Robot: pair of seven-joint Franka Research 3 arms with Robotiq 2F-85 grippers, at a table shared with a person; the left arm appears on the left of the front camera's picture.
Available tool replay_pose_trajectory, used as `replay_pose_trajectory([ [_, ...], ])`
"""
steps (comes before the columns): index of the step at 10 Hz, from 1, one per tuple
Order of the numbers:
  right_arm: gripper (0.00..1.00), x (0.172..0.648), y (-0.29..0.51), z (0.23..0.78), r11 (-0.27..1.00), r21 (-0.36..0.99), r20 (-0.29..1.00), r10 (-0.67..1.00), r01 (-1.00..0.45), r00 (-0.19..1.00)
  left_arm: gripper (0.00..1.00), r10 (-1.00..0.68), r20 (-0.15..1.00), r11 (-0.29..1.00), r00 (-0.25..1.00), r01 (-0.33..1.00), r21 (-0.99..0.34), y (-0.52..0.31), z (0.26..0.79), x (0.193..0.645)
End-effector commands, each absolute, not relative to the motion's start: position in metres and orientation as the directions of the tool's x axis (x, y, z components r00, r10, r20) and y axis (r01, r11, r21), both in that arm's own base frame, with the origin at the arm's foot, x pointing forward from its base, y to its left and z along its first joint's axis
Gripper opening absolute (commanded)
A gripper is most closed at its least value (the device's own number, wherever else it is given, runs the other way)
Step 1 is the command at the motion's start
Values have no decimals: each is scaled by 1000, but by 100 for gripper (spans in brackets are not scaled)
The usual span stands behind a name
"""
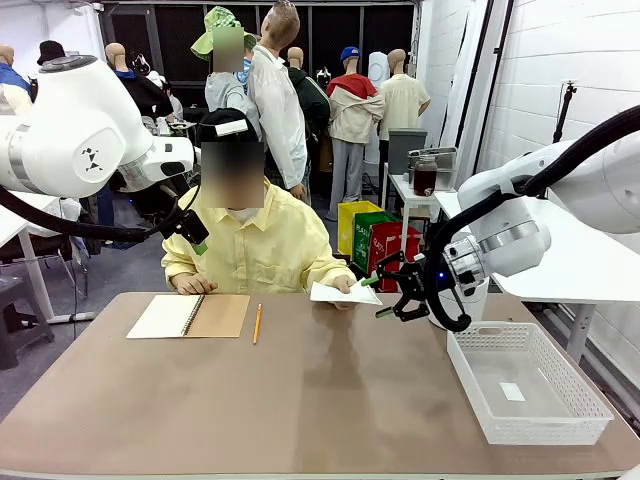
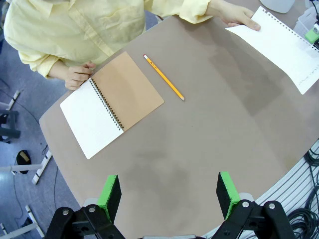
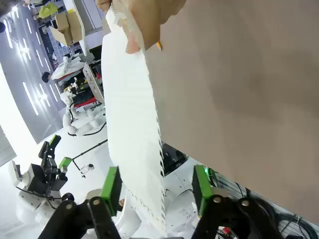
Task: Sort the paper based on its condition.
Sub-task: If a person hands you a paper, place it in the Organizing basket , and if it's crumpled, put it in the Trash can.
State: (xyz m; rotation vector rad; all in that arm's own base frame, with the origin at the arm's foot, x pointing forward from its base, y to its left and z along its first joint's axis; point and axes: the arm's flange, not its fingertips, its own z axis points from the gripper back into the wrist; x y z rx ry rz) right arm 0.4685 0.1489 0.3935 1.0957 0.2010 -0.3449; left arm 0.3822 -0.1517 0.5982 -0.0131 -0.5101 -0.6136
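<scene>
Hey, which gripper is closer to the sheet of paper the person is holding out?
Right. The right gripper has its open fingers on either side of the paper at its near edge. The left gripper hangs high above the table, far from it.

In the left wrist view the sheet (image 2: 279, 47) is cut off by the edge at 3 o'clock, and its corner at 1 o'clock is covered by the person's hand (image 2: 234, 15). Faint marks along its margin are too small to be read. In the right wrist view that hand is cropped at 12 o'clock. In the front view the left gripper (image 1: 197, 238) is at 9 o'clock, and its jaws cannot be made out there. Contact between the right gripper (image 1: 377, 297) and the sheet cannot be told in that view. A white patch (image 1: 512, 391) in the basket (image 1: 550, 428), at 4 o'clock, is too small to be identified.
</scene>
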Motion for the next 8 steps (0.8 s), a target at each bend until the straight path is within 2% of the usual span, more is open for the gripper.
replay_pose_trajectory([
  [1,65,481,156,392,367,833,-359,-212,415,909,100,-548,464,821,696,554,140,-150,600,383],
  [3,29,483,154,391,368,831,-353,-233,418,906,100,-548,464,821,696,554,140,-150,600,383],
  [4,22,483,153,390,364,830,-356,-239,423,903,100,-548,464,821,696,554,140,-150,600,383],
  [5,2,484,153,390,364,829,-354,-243,423,903,100,-548,464,821,696,554,140,-150,600,383],
  [8,0,485,154,390,365,831,-352,-239,420,905,100,-548,464,821,696,554,140,-150,600,383],
])
